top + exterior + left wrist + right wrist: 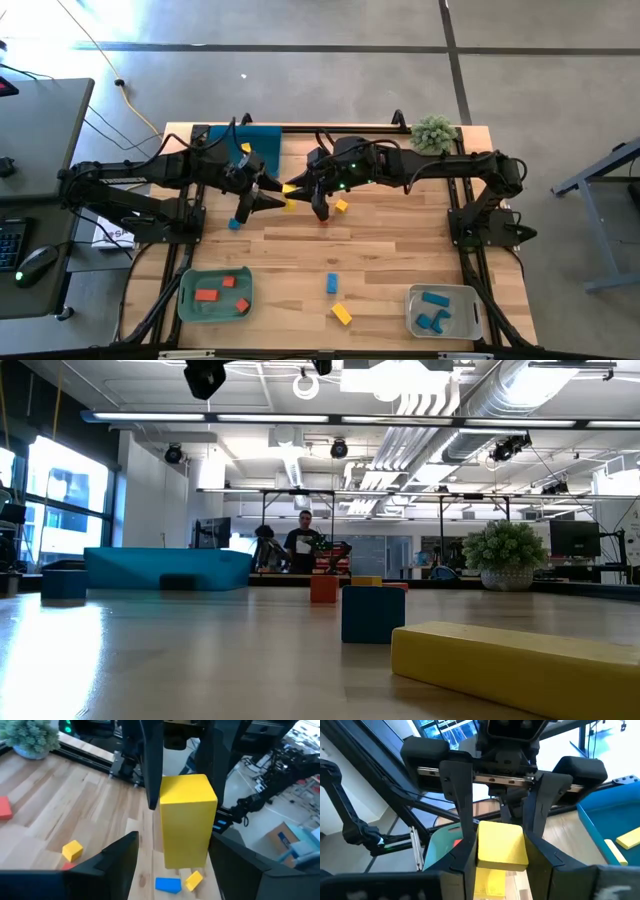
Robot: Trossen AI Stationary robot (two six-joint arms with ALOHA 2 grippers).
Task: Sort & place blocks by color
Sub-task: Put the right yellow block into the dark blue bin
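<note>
Above the table's middle a yellow bar [186, 827] hangs in the air, with my right gripper [306, 190] shut on it, reaching in from the right. My left gripper [268, 197] faces it from the left. It is open, with a finger [117, 862] on either side of the bar's lower part and a gap showing on one side. Loose blocks lie on the wood: an orange-yellow one [341, 206], a blue one [234, 223], another blue [331, 283] and a yellow one [342, 313]. My right gripper pinches the yellow bar's upper part [165, 790] between its two fingers [152, 770], one on each of two opposite side faces. The fingers come nearly level from the table's right and lie across the bar. The bar stands roughly upright, reaching below the fingertips, clear of the table.
A teal tray [262, 146] at the far left holds a yellow block. A green tray [186, 300] at the near left holds red blocks. A grey tray [470, 312] at the near right holds blue ones. A potted plant [434, 133] stands at the far right. A person [303, 540] stands in the room behind.
</note>
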